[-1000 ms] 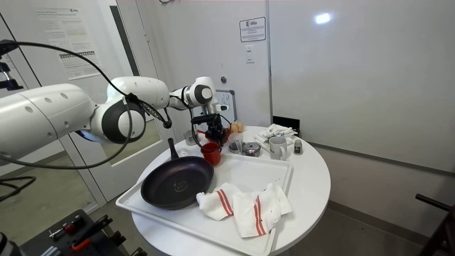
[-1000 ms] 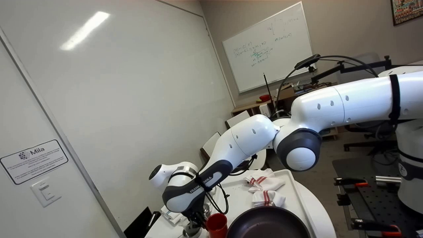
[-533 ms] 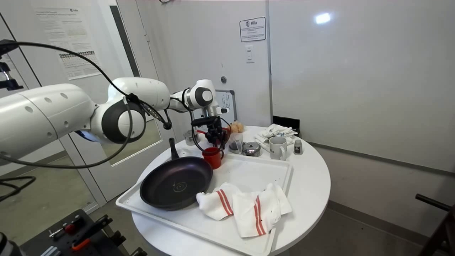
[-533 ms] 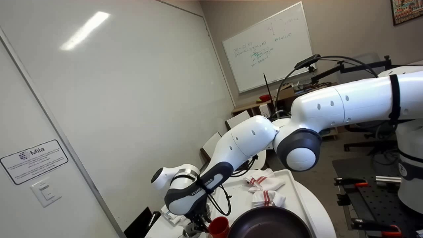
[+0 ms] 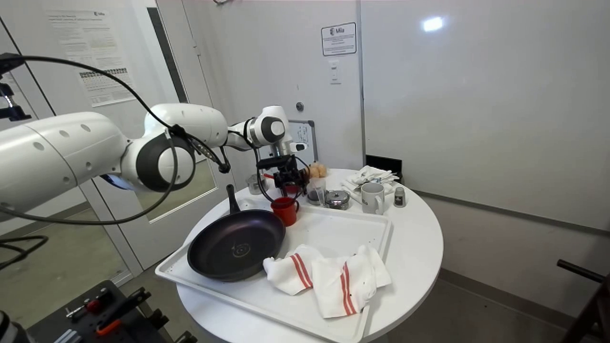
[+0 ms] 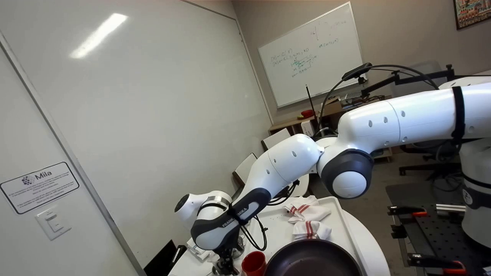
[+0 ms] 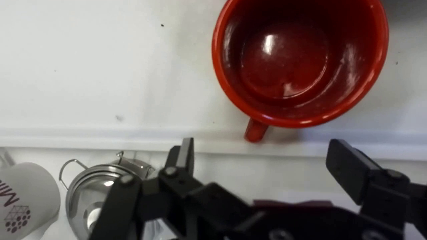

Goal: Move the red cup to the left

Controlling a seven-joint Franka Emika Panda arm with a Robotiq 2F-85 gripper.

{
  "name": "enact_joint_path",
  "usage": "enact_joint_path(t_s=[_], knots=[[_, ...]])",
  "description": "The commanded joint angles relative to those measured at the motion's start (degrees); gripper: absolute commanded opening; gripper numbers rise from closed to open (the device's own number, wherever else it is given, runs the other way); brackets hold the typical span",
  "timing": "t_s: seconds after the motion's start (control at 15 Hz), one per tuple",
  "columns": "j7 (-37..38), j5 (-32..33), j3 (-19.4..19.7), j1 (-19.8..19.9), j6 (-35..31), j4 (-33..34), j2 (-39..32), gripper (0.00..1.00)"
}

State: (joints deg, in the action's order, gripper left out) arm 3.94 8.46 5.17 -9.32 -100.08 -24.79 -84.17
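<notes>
**Gripper (image 7: 262,150) spread near red cup (image 5: 286,217), just released**

Landmark: black frying pan (image 5: 238,245). Cup upright on the tray (image 5: 329,233), just beside the pan; touching it or not, can't tell. Cup's handle (image 7: 255,131) points away from the pan. Gripper is farther from the pan than the cup, fingers (image 7: 348,171) wide apart, holding nothing.

Risks (my guess): cup mouth shows wider than the finger gap in the wrist view, depth unclear, so an off-centre approach could catch the rim and tip the cup. Shoving panward could jam it on the pan's edge. Pinching only the handle may let it swing or slip. Metal canister (image 7: 88,193), farther from the pan than the cup, could get clipped by a low sideways move. "Left" is ambiguous: if panward, the pan blocks.
</notes>
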Motion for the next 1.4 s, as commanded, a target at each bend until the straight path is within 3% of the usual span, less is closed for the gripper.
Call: enact_joint_path(t_s=[0.0,0.2,0.27,0.6,1.33], knots=[[0.8,1.0,0.7,-0.9,-1.6,2.8,0.1,1.00],[0.6,0.8,0.8,-1.4,-0.2,6.6,0.3,1.00],[0.9,0.6,0.9,-1.7,-1.4,3.8,2.6,1.00],[1.2,0.5,1.1,-1.4,1.7,3.8,5.2,1.00],[3.9,0.0,0.9,0.3,2.4,3.6,5.2,1.00]])
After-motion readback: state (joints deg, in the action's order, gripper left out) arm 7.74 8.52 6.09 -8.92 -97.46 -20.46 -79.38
